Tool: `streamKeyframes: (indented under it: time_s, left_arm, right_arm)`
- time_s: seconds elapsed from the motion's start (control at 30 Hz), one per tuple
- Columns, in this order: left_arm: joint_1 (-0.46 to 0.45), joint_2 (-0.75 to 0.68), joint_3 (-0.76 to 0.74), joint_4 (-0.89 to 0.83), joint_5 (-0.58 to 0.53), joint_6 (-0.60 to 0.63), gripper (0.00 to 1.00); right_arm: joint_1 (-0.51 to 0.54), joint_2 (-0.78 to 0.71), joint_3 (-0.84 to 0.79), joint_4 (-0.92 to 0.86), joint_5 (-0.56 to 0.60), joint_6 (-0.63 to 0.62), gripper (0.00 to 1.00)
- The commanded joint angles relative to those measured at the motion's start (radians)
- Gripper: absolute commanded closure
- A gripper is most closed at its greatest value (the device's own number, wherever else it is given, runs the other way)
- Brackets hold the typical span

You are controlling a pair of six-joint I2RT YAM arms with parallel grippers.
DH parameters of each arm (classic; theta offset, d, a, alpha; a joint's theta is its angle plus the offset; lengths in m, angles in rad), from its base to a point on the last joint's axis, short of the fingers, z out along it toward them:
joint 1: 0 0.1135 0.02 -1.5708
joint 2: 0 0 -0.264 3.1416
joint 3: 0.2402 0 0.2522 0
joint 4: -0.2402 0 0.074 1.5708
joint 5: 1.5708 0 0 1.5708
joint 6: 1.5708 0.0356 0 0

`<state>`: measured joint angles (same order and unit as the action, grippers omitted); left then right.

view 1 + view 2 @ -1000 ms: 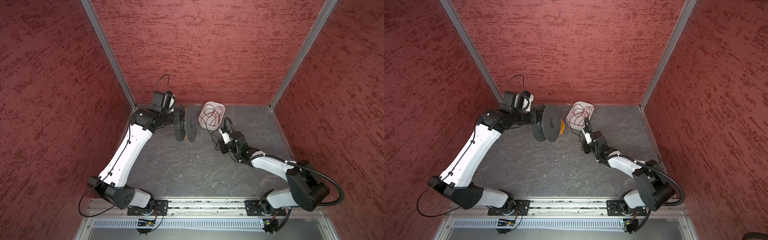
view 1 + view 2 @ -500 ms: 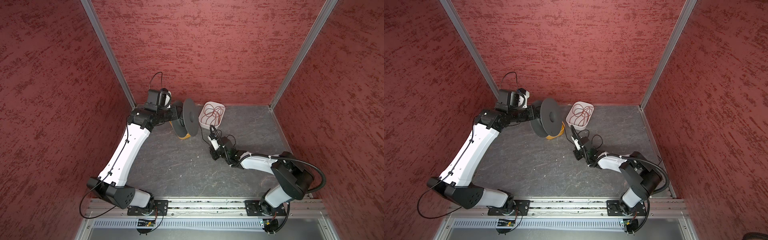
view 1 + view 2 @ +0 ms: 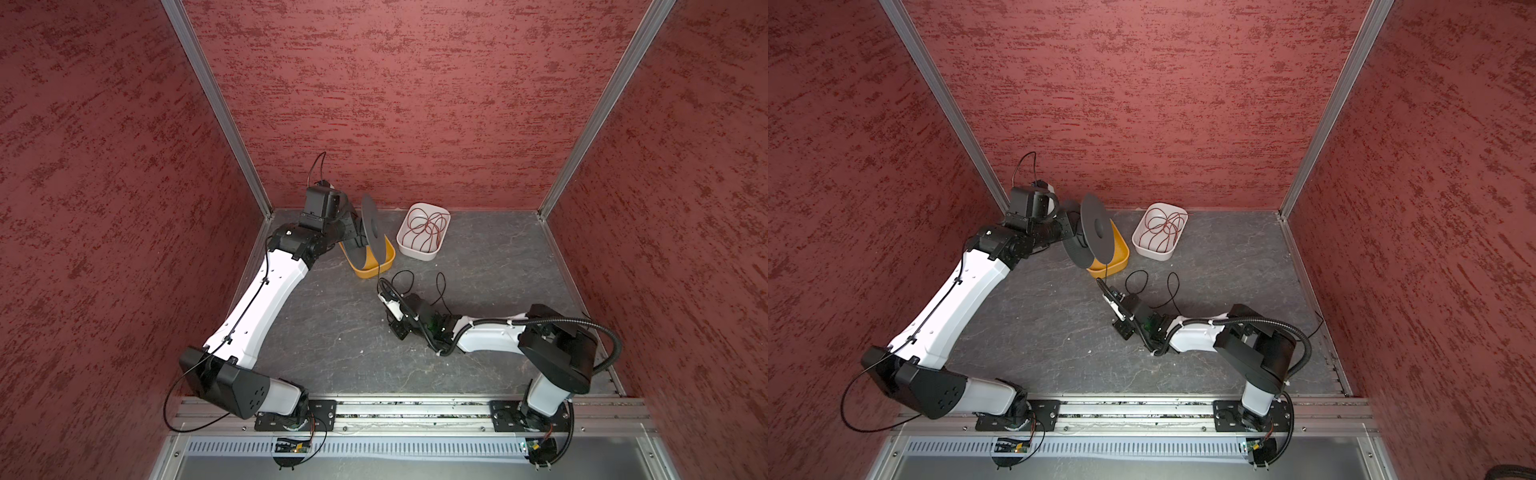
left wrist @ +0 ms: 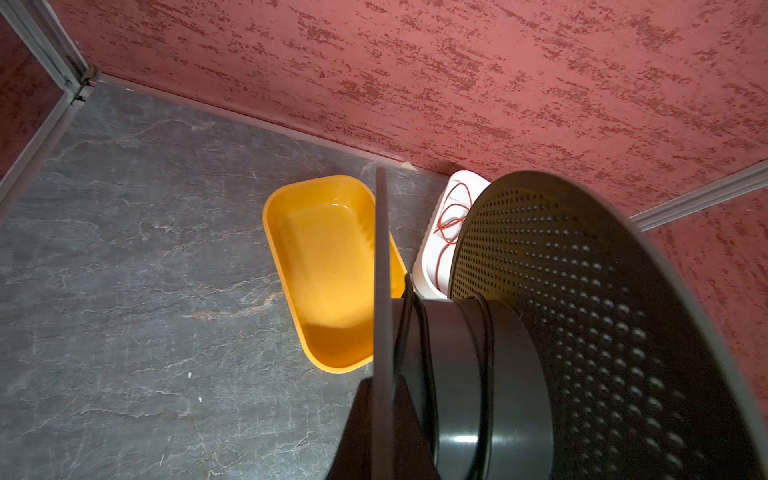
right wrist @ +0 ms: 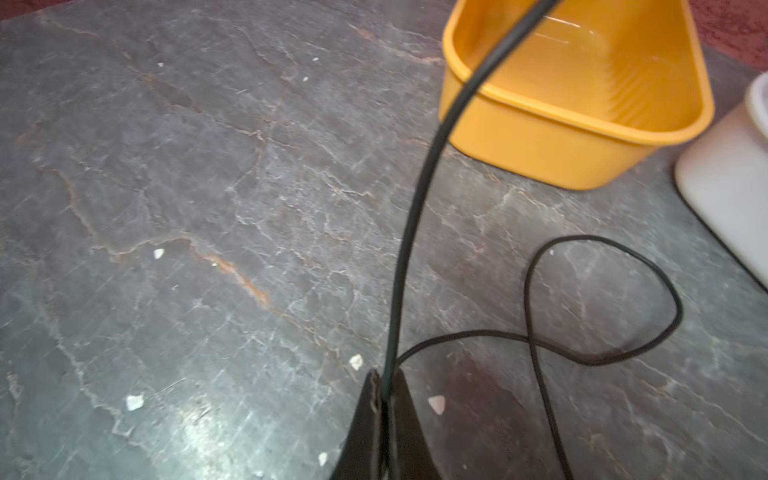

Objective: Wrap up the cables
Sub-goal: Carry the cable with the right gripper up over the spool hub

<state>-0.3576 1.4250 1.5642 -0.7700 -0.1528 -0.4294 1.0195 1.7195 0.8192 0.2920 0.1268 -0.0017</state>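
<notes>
Winding appears in hand: the left gripper (image 4: 383, 392), fingers clamped on a flange of the black spool (image 3: 1096, 235), holds it over the yellow tray (image 3: 386, 259). The right gripper (image 5: 384, 397), fingers pinched on the black cable (image 5: 415, 216), sits just beside the tray, slack looping on the surface (image 5: 208, 208) nearby. Next move likely needs steady tension as slack feeds on.
</notes>
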Motion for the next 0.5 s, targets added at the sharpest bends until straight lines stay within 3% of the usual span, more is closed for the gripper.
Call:
streamKeyframes:
  time_s: [0.0, 0.47]
  left_arm:
    - [-0.035, -0.005, -0.002, 0.174, -0.12, 0.007, 1.0]
    - [-0.187, 0.122, -0.004, 0.12, -0.39, 0.12, 1.0]
  right_arm:
    - [0.032, -0.052, 0.023, 0.004, -0.034, -0.062, 1.0]
    - [0.047, -0.275, 0.084, -0.072, 0.079, -0.054, 1.0]
